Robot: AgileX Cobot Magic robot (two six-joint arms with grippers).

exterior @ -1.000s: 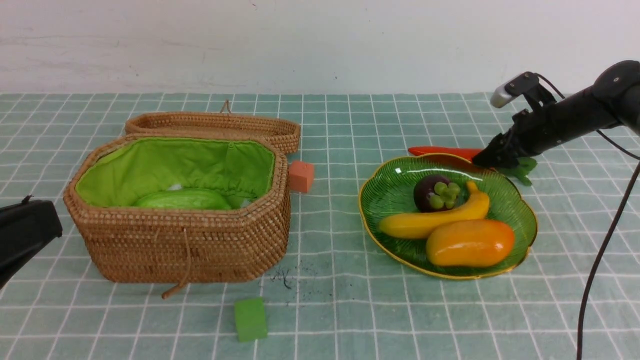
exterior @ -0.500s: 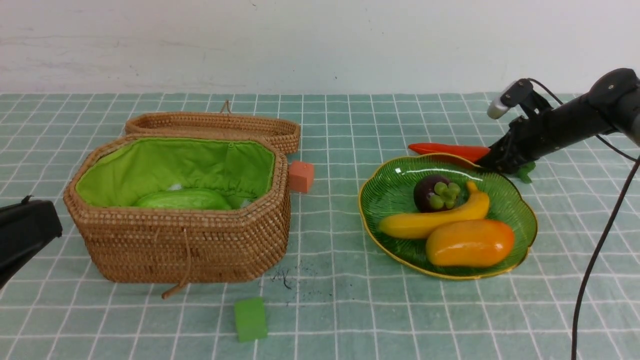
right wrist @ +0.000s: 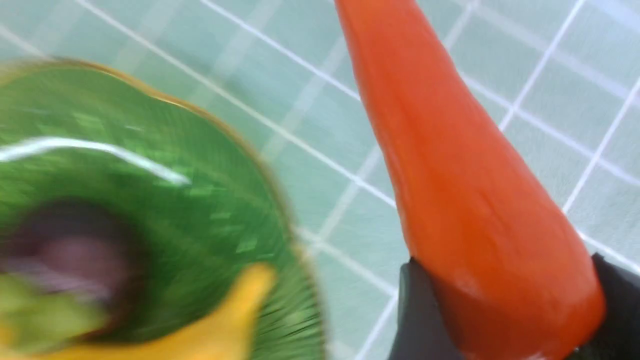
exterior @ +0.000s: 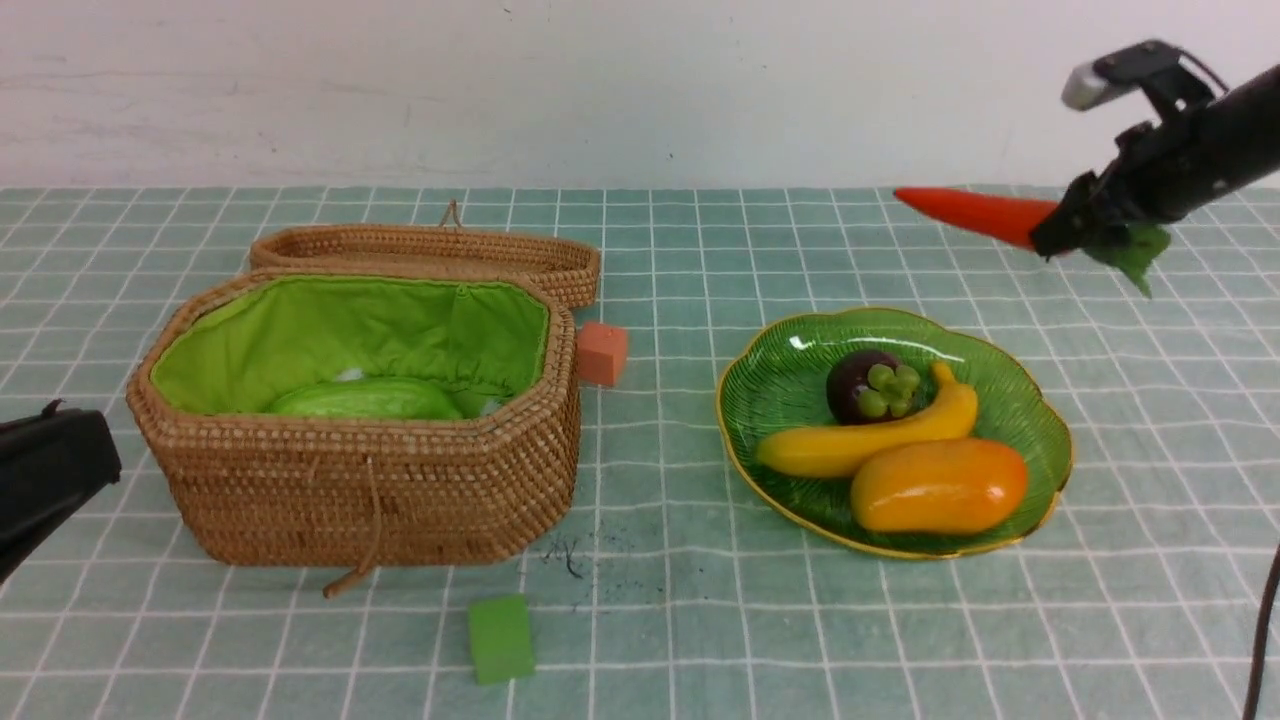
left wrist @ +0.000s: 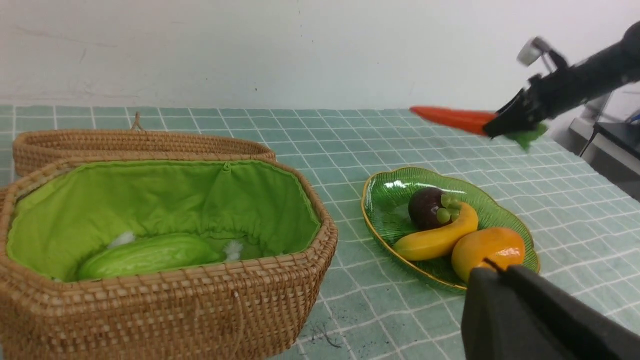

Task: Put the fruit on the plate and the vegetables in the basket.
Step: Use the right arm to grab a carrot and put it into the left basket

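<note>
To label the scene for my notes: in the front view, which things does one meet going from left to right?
Left pincer → basket → green cube → orange cube → plate → carrot → right pincer.

My right gripper [exterior: 1062, 232] holds the orange-red carrot [exterior: 968, 215] by its thick end, tip level, above the bench behind the green glass plate [exterior: 775, 392]. On the plate lie the banana [exterior: 860, 437], mango [exterior: 938, 485] and mangosteen [exterior: 862, 386]. The pale green gourd [exterior: 365, 400] lies inside the open wicker basket [exterior: 370, 487].
</note>
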